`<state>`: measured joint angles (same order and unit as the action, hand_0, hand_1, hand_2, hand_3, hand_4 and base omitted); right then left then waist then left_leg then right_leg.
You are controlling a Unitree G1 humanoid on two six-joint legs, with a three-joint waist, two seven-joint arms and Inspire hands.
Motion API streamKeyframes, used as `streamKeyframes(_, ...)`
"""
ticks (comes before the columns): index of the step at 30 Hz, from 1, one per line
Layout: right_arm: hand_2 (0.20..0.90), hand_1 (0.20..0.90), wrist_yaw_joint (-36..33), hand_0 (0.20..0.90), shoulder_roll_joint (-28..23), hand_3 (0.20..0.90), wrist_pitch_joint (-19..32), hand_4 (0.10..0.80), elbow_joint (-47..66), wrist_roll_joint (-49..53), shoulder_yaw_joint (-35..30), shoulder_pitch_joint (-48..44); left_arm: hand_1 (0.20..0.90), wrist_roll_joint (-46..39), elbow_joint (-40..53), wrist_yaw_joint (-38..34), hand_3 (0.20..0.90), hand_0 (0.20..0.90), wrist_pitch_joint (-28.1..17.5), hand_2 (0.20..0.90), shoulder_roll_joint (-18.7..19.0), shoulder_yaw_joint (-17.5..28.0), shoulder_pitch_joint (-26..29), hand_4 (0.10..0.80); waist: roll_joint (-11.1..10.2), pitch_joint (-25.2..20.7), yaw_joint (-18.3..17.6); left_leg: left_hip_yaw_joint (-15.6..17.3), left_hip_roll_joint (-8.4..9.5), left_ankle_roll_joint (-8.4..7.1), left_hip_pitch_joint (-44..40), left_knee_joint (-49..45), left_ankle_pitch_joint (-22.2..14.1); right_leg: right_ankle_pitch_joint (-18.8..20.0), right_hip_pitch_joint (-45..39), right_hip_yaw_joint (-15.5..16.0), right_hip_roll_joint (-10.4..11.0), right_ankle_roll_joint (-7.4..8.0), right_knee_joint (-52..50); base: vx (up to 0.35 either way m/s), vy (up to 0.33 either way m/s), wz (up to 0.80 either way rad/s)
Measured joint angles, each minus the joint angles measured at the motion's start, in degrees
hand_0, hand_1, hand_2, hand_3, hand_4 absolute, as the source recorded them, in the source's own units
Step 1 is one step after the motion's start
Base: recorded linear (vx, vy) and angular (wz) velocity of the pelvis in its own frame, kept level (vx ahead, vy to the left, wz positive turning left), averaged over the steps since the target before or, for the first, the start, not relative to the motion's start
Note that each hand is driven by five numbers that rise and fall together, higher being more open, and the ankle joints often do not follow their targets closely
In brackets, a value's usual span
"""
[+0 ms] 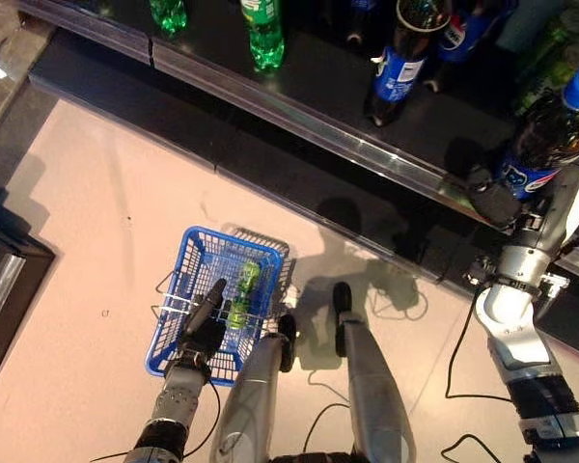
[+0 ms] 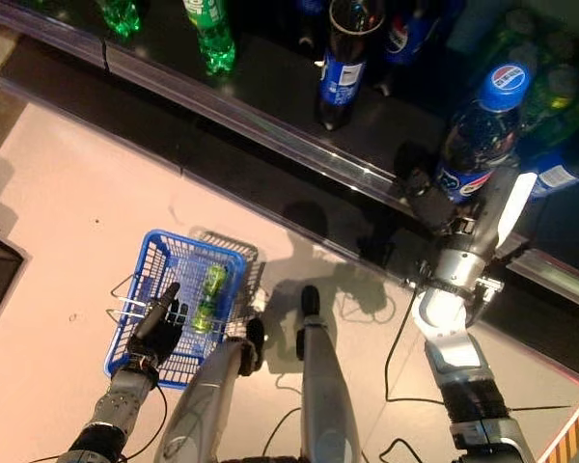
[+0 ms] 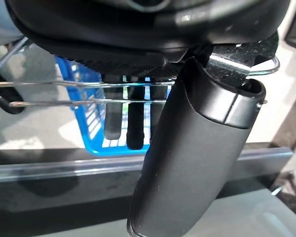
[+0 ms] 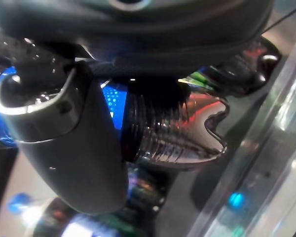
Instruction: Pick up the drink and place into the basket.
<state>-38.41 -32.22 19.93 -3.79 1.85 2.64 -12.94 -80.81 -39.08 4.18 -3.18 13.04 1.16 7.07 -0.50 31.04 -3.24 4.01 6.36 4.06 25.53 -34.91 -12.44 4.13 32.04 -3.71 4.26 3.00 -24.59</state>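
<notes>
While the dark shelf (image 2: pixel 270 101) of drinks runs across the far side of the pale floor (image 1: pixel 96 193), the right hand (image 2: pixel 427 201) reaches up to it and wraps a cola bottle (image 2: pixel 482 135) with a blue cap and blue label. That bottle stands upright, its long axis vertical, and the hand grips it low on the body; the right wrist view shows the thumb and fingers curled tight against its ribbed dark plastic. Other bottles, a second cola bottle (image 2: pixel 343 63) and a green bottle (image 2: pixel 210 39), stand farther along the shelf, well apart from the hand.

Down at the robot's left, the blue basket (image 1: pixel 188 251) hangs from the left hand (image 1: pixel 205 323), whose fingers run through its wire handles (image 3: pixel 89 94), closed around them. A small green bottle (image 1: pixel 241 289) already lies on its side inside. Judged from this, the held drink must travel down and leftward across the robot's front to reach the basket, which lies well apart from it and nearer the left arm.
</notes>
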Motion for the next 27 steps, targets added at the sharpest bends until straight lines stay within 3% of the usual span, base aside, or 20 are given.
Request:
streamKeyframes(7, 0.3, 0.3, 7.2, 0.3, 0.9, 0.2, 0.0, 0.1, 3.0, 2.0, -1.9, 8.3, 0.3, 3.0, 1.6, -0.2, 0.2, 0.3, 0.4, 0.3, -1.3, 0.4, -3.4, 0.1, -0.1, -0.4, 0.0, -2.7, -0.04, -1.18, -12.7, 12.6, 3.1, 0.6, -11.3, 1.9, 0.3, -0.06, 9.0, 0.092, -0.032, 0.04)
streamKeyframes(11, 0.3, 0.3, 11.9, 0.3, 4.4, 0.2, 0.0, 0.1, 3.0, 6.3, -2.0, 10.1, 0.3, 3.4, 1.9, -1.0, 0.2, 0.3, 1.7, 0.3, -1.5, 2.3, -3.6, 0.1, -0.1, -1.1, 0.2, -3.4, -1.32, -1.88, -21.9, 21.8, 5.7, 2.2, -19.3, 2.4, -0.9, -1.38, 15.4, 0.08, -0.049, -0.06)
streamKeyframes(15, 0.3, 0.3, 15.3, 0.3, 8.0, 0.2, 0.0, 0.1, 2.3, 9.9, -1.9, 10.7, 0.3, 5.0, 2.1, -0.8, 0.2, 0.3, 1.7, 0.3, -2.6, 3.1, -3.1, 0.1, 0.2, -2.0, 0.5, -4.6, -2.56, -2.31, -30.5, 30.0, 7.8, 2.3, -26.7, 4.0, -1.7, -1.6, 20.5, 0.011, -0.044, 0.08)
streamKeyframes(19, 0.3, 0.3, 19.9, 0.3, 11.0, 0.2, -0.1, 0.1, 1.9, 10.5, -0.4, 10.8, 0.3, 5.5, 2.1, -0.8, 0.2, 0.3, 1.6, 0.3, -3.4, 4.3, -3.1, 0.1, 0.0, -2.5, 0.9, -4.7, -3.19, -2.25, -34.7, 32.5, 7.9, 2.1, -30.5, 4.9, -2.1, -1.43, 22.3, -0.009, -0.017, 0.04)
streamKeyframes(27, 0.3, 0.3, 28.8, 0.3, 11.8, 0.2, -3.7, 0.1, -0.5, 10.5, 5.6, 12.4, 0.3, 7.6, 5.3, -0.7, 0.2, 0.3, 1.7, 0.3, -3.3, 3.8, -3.5, 0.1, -1.8, -7.9, 1.2, -5.0, -3.31, -2.12, -37.1, 35.9, 9.1, 2.0, -33.1, 6.4, -1.8, -1.39, 24.9, -0.006, 0.013, 0.08)
